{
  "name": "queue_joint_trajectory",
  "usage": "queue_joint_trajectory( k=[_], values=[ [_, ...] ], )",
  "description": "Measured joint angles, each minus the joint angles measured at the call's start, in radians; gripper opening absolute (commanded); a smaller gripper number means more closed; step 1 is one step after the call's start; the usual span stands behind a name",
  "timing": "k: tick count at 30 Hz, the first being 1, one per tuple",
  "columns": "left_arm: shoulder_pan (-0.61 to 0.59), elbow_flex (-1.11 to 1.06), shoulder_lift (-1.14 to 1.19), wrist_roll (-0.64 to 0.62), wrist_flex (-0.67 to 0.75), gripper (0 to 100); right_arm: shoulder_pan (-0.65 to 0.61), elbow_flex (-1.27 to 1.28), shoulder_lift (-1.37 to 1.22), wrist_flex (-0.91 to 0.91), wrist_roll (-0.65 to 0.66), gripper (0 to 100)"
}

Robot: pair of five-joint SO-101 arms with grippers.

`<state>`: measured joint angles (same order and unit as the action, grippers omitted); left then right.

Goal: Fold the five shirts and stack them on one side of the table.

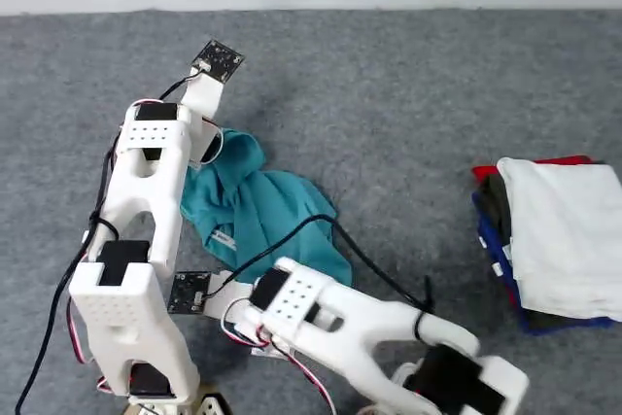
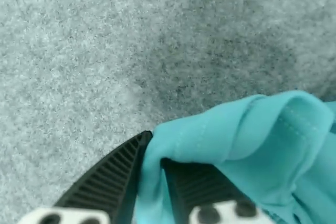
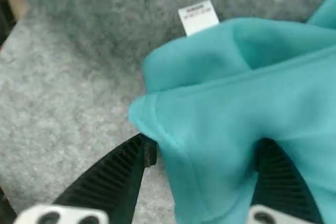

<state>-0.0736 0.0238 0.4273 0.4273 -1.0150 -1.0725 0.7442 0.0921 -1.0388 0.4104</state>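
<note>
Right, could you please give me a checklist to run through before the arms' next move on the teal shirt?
1. Grip of the left tool on the shirt: ok, clamped on a fold.
2. Grip of the right tool: not ok, open around the cloth.
3. Shirt spread flat for folding: not ok, bunched.
4. Room at the stack: ok, apart from both arms.

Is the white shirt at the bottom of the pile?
No, the white shirt lies on top of the pile, covering the other folded shirts.
</note>
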Motion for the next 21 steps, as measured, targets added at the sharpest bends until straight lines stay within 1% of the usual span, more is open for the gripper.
queue_joint_trajectory(
  k=[4,8,11,13,21],
  values=[
    [0.000,0.000,0.000,0.000,0.000,1,0.008,-0.029,-0.049,0.005,0.031,13.9],
    [0.000,0.000,0.000,0.000,0.000,1,0.084,-0.071,-0.060,0.009,0.063,0.4],
    [0.000,0.000,0.000,0.000,0.000,1,0.150,-0.091,-0.071,0.008,0.072,2.3],
    [0.000,0.000,0.000,0.000,0.000,1,0.181,-0.110,-0.075,-0.018,0.077,0.7],
    [0.000,0.000,0.000,0.000,0.000,1,0.261,-0.244,-0.078,-0.261,0.077,1.0]
  ],
)
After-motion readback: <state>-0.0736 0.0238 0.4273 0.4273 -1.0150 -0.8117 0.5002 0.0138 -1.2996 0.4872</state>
